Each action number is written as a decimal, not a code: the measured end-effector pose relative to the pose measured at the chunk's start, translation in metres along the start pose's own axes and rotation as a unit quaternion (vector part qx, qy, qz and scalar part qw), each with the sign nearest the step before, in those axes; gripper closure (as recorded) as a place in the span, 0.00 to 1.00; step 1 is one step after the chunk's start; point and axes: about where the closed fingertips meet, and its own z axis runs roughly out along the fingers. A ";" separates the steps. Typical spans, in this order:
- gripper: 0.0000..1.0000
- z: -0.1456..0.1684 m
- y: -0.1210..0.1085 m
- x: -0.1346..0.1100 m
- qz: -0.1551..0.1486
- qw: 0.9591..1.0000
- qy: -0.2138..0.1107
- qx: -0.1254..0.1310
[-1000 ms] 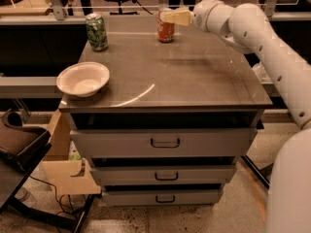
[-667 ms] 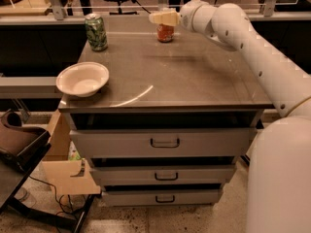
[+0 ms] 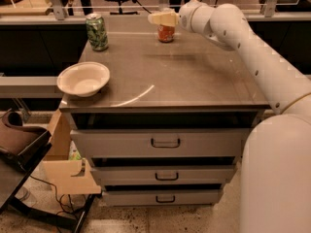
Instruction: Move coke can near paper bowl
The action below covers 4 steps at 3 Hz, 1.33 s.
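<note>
Swinging in from the right, the cream two-finger gripper [image 3: 160, 18] now sits in front of the small orange-red coke can w/ silver top [image 3: 166, 33] at the far edge of the grey cabinet top [image 3: 194, 76]. A sec ago it hung off to the can's right side, so that's the approach closing up. Can't tell whether the gripper is open or clamped; it covers the can's top and hides the contact. Can itself hasn't budged, upright at the back, centre-right. The shallow off-white paper bowl [image 3: 83, 78] waits at the front-left corner, well apart from it. The green patterned can [image 3: 97, 31] stands back-left, between the two-ish, so that's an obstacle to watch. Judgement: grasp phase, transport not begun, most of the job ahead.
</note>
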 end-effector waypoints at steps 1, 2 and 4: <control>0.00 0.010 -0.008 0.011 0.027 0.999 0.014 -0.009; 0.00 0.015 -0.014 0.018 0.041 0.999 0.031 -0.017; 0.00 0.026 -0.016 0.030 0.057 0.997 0.041 -0.028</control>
